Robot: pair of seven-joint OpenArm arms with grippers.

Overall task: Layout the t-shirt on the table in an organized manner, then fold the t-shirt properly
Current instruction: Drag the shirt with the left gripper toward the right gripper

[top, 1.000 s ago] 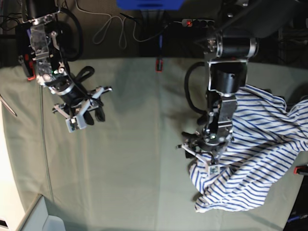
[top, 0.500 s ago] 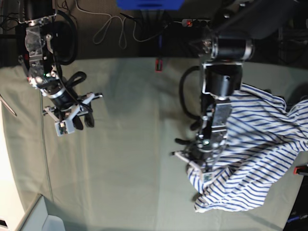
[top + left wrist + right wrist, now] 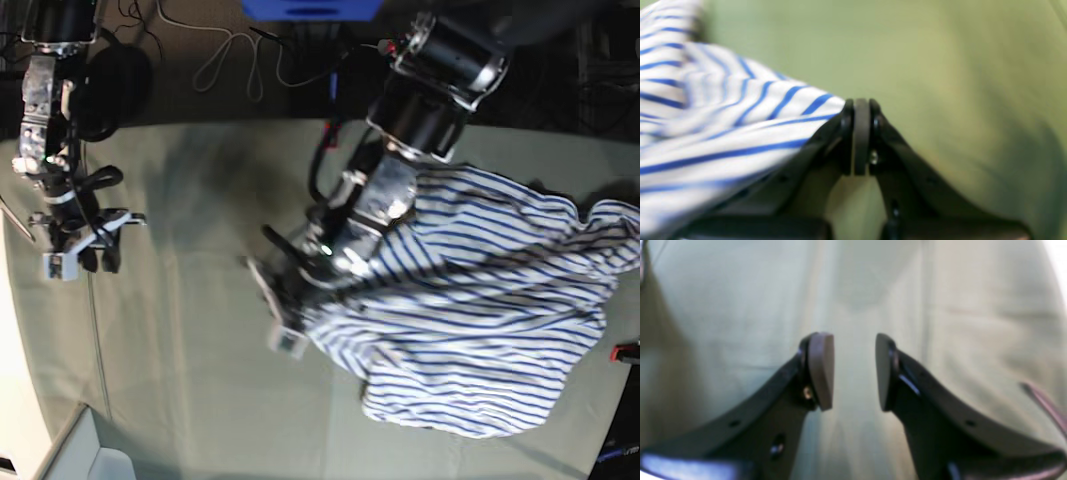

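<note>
Surface: pale grey-green table [image 3: 200,330] fills the room's middle, cables and dark gear lying beyond its far edge; most of the cloth top is bare.
Right gripper: right gripper [image 3: 82,245] hangs over the table's left edge, well apart from the garment; its pads [image 3: 821,370] stand partly apart with only table cloth showing between them, so it holds nothing.
Left gripper: left gripper [image 3: 283,318] sits near the table's middle, at the left end of the garment; in the wrist view its jaws are pressed together and a striped edge runs right up to the closed tips, so I judge it has a pinch on the fabric, though blur hides the exact bite.
T-shirt: t-shirt [image 3: 500,310] lies on the right half of the table, stretched from the left gripper toward the right edge, bunched and heavily wrinkled, one lobe sagging toward the near edge.
Done so far: one corner or hem seems to be grasped, and the shirt is spread a little.
Left to do: by my reckoning nearly everything; the shirt is not flat, sleeves and neck cannot be made out, the second arm is not engaged, and no fold has been made.
</note>
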